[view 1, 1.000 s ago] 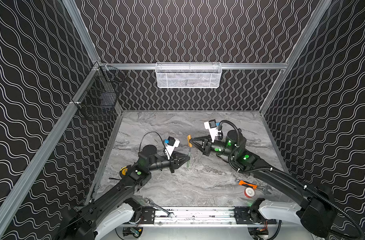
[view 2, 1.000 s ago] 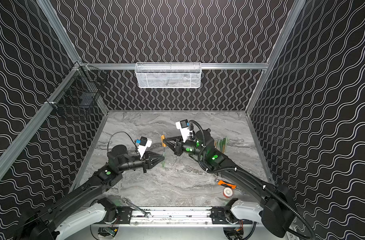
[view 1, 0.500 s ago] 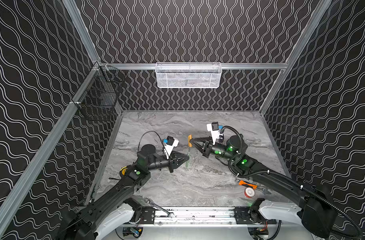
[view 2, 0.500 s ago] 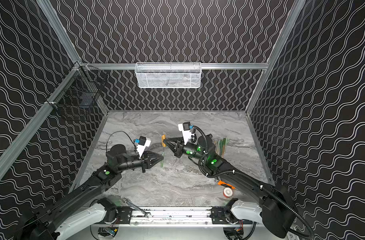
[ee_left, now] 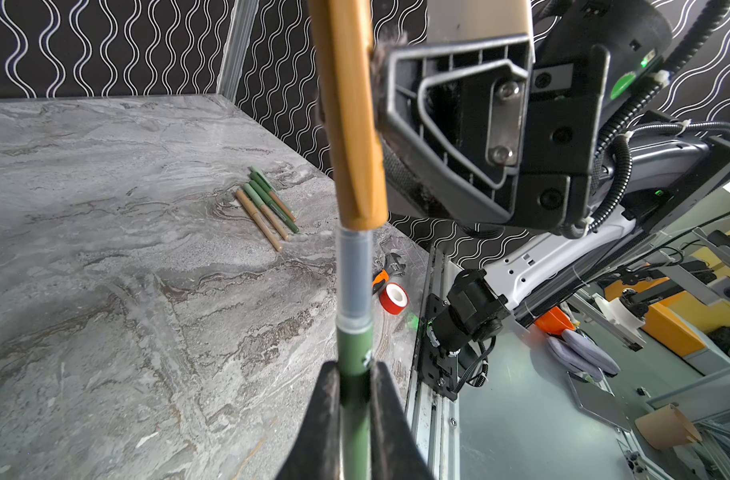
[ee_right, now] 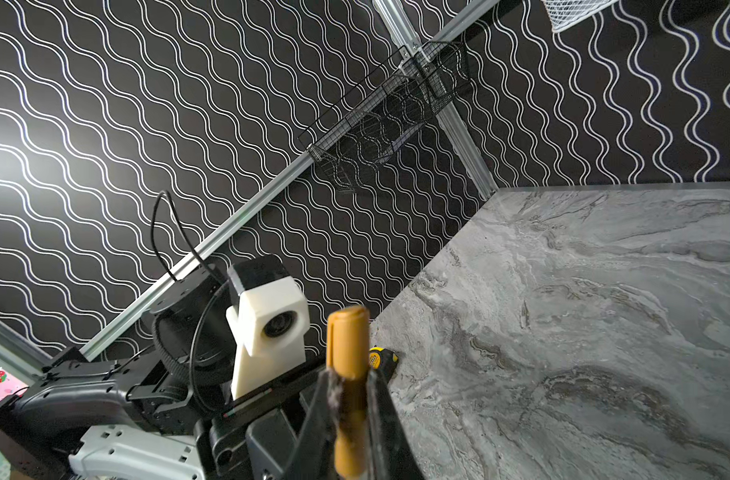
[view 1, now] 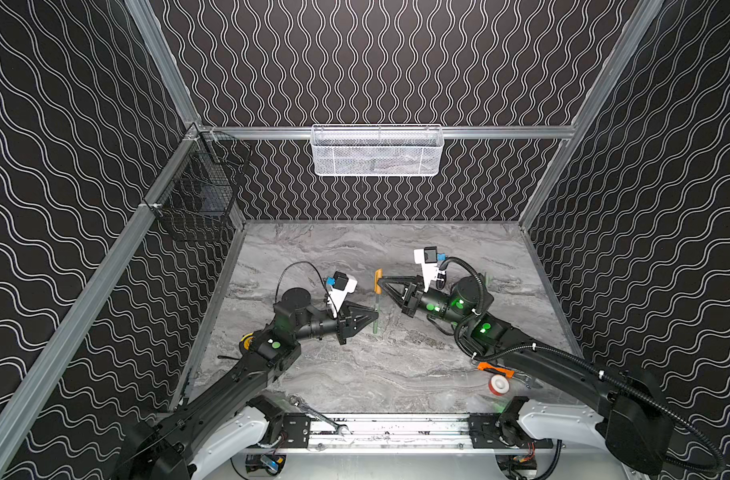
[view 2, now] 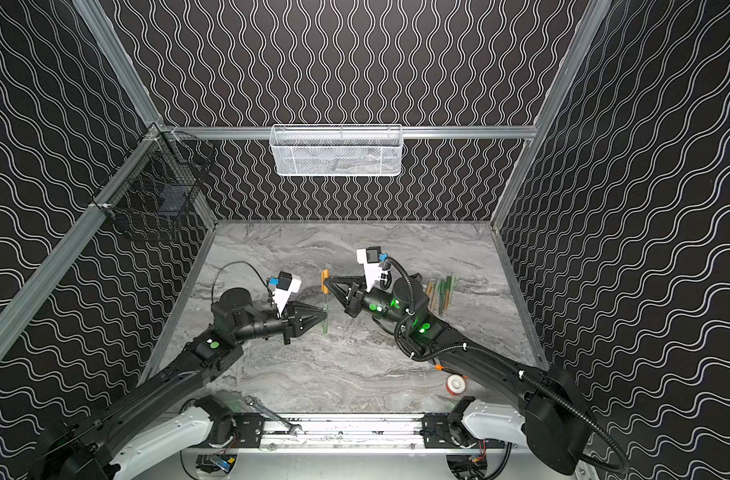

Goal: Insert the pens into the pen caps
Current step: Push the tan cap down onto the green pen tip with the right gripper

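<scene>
The grey marble-patterned tabletop [view 1: 355, 370] carries two black arms whose grippers meet above its middle. The left gripper [ee_left: 355, 376] is clenched on the slim green-barrelled pen [ee_left: 354, 353], held above the table. The right gripper [ee_right: 348, 376] grasps the stubby tan-orange pen cap [ee_right: 346, 336] in line with that pen. The cap's open end sits over the pen's translucent grey neck, part of which shows between cap and barrel. A bunch of tan and green pens [ee_left: 267, 208] lies side by side beside the right arm. A small red-and-white tape roll [ee_left: 393, 297] rests near the front edge.
</scene>
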